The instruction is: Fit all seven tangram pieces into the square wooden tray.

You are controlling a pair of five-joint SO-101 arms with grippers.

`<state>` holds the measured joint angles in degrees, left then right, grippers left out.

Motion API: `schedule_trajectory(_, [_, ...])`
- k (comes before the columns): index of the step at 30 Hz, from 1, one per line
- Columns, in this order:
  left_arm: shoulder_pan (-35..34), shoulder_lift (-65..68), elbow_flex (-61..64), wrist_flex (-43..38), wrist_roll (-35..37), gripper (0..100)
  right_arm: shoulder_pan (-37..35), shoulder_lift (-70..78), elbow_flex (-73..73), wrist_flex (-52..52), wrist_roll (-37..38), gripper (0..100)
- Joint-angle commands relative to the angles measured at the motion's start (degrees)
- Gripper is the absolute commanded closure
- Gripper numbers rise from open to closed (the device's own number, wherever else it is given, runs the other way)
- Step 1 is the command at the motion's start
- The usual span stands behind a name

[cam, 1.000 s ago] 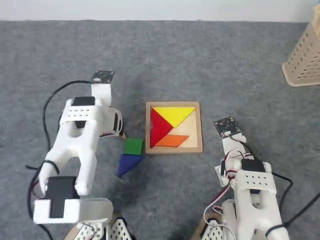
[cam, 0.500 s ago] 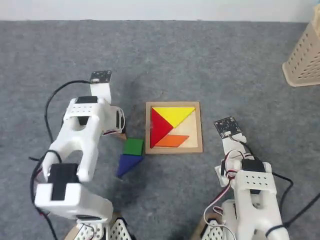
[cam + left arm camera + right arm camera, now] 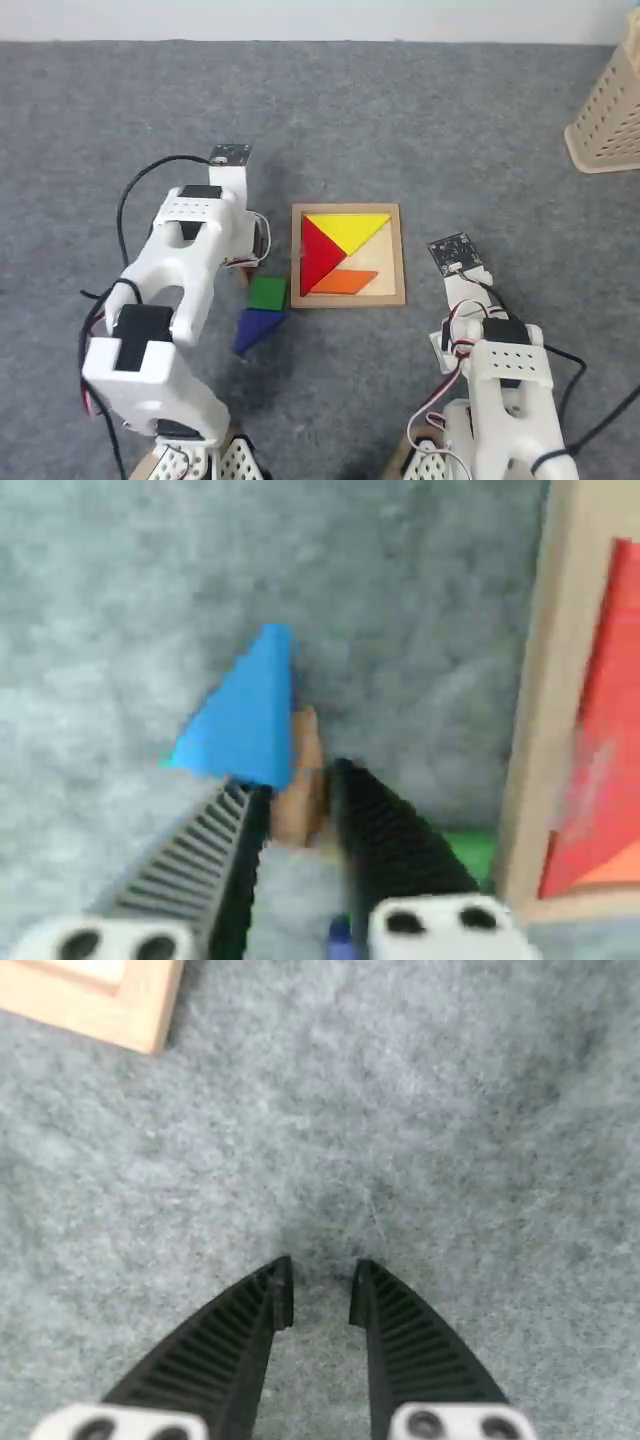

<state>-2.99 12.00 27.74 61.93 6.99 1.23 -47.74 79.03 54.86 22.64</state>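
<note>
**A:** Left hand (image 3: pixel 300 785) was pinched nearly shut on the tan piece (image 3: pixel 304 742), near the tray (image 3: pixel 528 680). Right hand (image 3: pixel 320 1295) sat slightly open and empty over the bench (image 3: pixel 450 1110).

**B:** Risk?

**A:** Light-blue triangle (image 3: pixel 245 715) was touching your tan piece, so it could've dragged along or twisted the grip. The hold looked thin. A slip at the tray rim would've dropped the piece outside.

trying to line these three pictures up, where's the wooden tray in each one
High view: wooden tray mid-table between the arms, red piece inside.
Left wrist view: its rim and the red piece beside the left claw, which pinches a tan piece.
Right wrist view: one corner ahead of the right claw.
Shared landmark: pale rim on grey carpet.
</note>
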Motion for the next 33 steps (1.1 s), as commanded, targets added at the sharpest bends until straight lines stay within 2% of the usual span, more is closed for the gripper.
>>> schedule_trajectory(1, [0.6, -4.0, -1.7, 1.8, 0.6, 96, 0.8, -1.6, 0.0, -1.0, 0.5, 89.4])
schedule_trajectory(7, [6.0, -9.8, -2.0, 5.2, -1.2, 98, 0.8, -1.5, 0.0, -1.0, 0.5, 89.4])
schedule_trajectory(11, [10.5, -13.8, -5.9, 10.7, -2.2, 98, 0.8, -1.5, 0.0, -1.0, 0.5, 89.4])
schedule_trajectory(15, [16.6, -14.2, -12.6, 14.3, -10.5, 98, 0.8, -1.5, 0.0, -1.0, 0.5, 89.4])
schedule_trajectory(24, [29.5, 0.0, -24.7, 14.0, -23.8, 98, 1.1, -1.5, 0.0, -1.0, 0.4, 89.4])
schedule_trajectory(27, [30.2, 6.5, -28.8, 14.0, -28.3, 98, 1.1, -1.5, 0.0, -1.0, 0.4, 89.4])
schedule_trajectory(33, [31.4, 12.3, -32.0, 14.0, -31.8, 98, 1.1, -1.5, 0.0, -1.1, 0.4, 89.4])
